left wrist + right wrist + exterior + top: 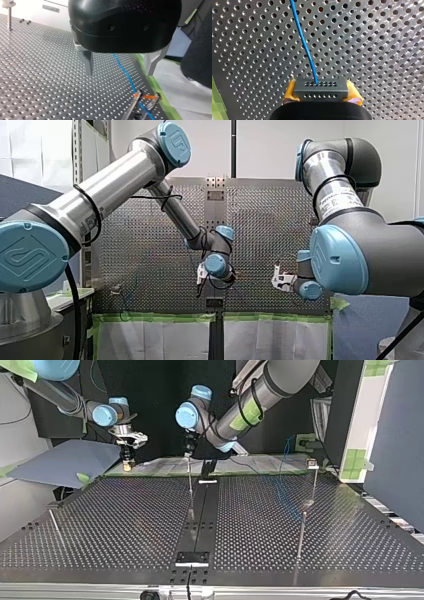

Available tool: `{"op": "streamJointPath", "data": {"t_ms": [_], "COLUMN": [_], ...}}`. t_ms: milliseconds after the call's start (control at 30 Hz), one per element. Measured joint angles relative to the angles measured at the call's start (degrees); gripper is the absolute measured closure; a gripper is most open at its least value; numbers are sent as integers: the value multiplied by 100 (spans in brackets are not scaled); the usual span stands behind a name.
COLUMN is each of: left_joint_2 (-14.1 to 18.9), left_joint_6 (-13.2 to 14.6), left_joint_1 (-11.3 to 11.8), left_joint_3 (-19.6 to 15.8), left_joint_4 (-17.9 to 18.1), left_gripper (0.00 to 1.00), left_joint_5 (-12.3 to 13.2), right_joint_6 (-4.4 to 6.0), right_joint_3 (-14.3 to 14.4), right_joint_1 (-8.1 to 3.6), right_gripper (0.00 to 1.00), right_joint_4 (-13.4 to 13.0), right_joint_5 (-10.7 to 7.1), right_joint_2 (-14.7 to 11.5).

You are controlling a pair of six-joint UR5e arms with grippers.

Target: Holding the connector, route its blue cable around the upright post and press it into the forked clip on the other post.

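Right gripper (322, 93): yellow-padded jaws clamp the connector (321, 86) | blue cable (303, 42) leaves it and runs away over the perforated desk (374, 50) | left gripper (119, 72): jaws wide, empty, above the desk | beyond them the cable passes what may be the forked clip (146, 97).

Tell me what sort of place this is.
Probably a robotics lab workbench: my left arm and my right arm flank a perforated metal table edged with green tape.
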Motion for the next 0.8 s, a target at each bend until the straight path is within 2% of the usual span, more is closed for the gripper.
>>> {"op": "streamJointPath", "data": {"t_ms": [167,433,800], "left_joint_2": [-1,0,1], "left_joint_6": [-24,-251,-510], "left_joint_1": [-7,-17,-34], "left_joint_3": [0,0,0], "left_joint_4": [82,14,-61], "left_gripper": [0,0,0], "left_joint_5": [-8,41,492], "right_joint_6": [0,0,-8], "right_joint_3": [0,-1,0], "right_joint_1": [1,1,1], "right_gripper": [100,100,100], "right_joint_4": [6,18,33], "right_joint_5": [-1,-1,-1], "right_joint_2": [2,2,5]}}
